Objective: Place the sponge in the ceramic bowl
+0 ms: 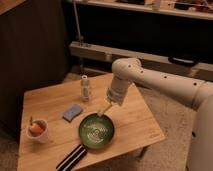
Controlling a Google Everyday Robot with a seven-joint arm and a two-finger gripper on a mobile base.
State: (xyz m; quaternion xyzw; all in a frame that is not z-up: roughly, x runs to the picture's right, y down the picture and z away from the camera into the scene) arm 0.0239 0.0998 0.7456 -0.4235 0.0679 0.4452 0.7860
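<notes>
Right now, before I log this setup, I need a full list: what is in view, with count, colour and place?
sponge: one, blue-grey, on the table, left of the bowl.
ceramic bowl: one, dark green, near the table's front, nothing in it.
cup: one, white, orange thing inside, table's left edge.
striped flat item: one, black and white, table's front edge.
small bottle: one, pale, upright, behind the sponge.
table: one, light wood.
arm: one, white, reaching in from the right.
gripper: one, pale, above the bowl's far rim.

1 cam | high, angled down on table (134, 121) | mid-range | tool (104, 110) at bowl (96, 132) rim
</notes>
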